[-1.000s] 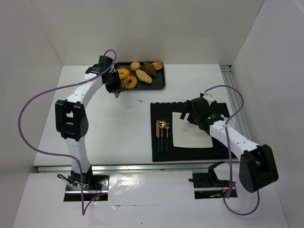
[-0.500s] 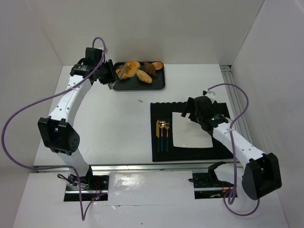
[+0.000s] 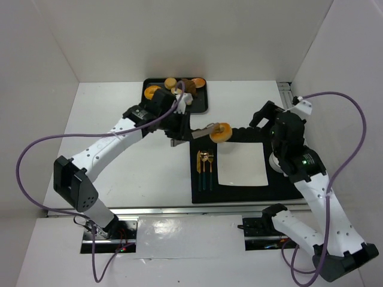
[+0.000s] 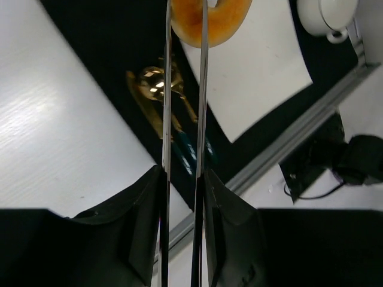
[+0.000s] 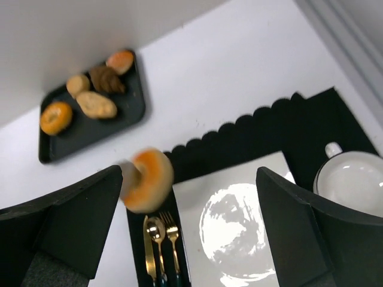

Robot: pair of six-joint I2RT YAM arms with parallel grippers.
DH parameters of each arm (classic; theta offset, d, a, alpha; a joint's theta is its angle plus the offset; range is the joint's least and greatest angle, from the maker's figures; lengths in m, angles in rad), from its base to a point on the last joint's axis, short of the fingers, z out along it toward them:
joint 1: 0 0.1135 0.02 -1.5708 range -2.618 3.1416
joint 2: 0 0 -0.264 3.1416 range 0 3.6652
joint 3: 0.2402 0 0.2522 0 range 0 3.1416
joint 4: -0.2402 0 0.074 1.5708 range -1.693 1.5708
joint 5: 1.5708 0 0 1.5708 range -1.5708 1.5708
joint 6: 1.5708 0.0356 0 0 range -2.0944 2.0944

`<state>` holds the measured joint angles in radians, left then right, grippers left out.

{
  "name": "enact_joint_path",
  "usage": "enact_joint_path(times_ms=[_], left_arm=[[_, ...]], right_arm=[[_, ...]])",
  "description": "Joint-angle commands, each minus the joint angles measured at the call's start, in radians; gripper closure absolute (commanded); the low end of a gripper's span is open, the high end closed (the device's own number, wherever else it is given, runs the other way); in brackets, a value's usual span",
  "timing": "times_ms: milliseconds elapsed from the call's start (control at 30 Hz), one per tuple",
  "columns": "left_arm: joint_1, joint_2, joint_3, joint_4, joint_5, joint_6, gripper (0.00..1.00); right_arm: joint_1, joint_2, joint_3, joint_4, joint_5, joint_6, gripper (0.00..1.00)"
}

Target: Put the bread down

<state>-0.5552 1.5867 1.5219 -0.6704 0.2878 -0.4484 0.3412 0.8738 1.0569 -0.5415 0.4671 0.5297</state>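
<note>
A round orange bread ring hangs in the air between the tips of long metal tongs. It is over the black placemat, by the far left corner of the white square plate. My left gripper is shut on the tongs. In the left wrist view the tong blades run from my gripper up to the bread. My right gripper is wide open and empty, raised above the plate's far right side. The right wrist view shows the bread and plate below my gripper.
A black tray with several other breads stands at the back; it also shows in the right wrist view. Gold cutlery lies on the mat left of the plate. A white cup stands at the plate's right.
My left arm has swung from the tray toward the middle, carrying the bread ring in the tongs over the placemat. My right arm has risen and drawn back to the right.
</note>
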Motion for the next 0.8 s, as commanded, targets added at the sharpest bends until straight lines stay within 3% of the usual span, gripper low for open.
enact_joint_path(times_ms=[0, 233, 400, 567, 767], left_arm=[[-0.104, -0.015, 0.014, 0.1, 0.042, -0.01, 0.69], [-0.261, 0.091, 0.01, 0.225, 0.033, -0.091, 0.7], [-0.333, 0.196, 0.099, 0.184, -0.068, -0.102, 0.7], [-0.356, 0.243, 0.159, 0.131, -0.068, -0.069, 0.49], [-0.356, 0.199, 0.181, 0.111, -0.116, -0.05, 0.4]], right_arm=[[-0.007, -0.053, 0.054, -0.069, 0.097, -0.036, 0.0], [-0.007, -0.078, 0.054, -0.081, 0.117, -0.045, 0.0], [-0.007, -0.078, 0.045, -0.092, 0.117, -0.045, 0.0], [-0.007, -0.078, 0.025, -0.092, 0.117, -0.045, 0.0], [-0.007, -0.068, 0.015, -0.083, 0.108, -0.036, 0.0]])
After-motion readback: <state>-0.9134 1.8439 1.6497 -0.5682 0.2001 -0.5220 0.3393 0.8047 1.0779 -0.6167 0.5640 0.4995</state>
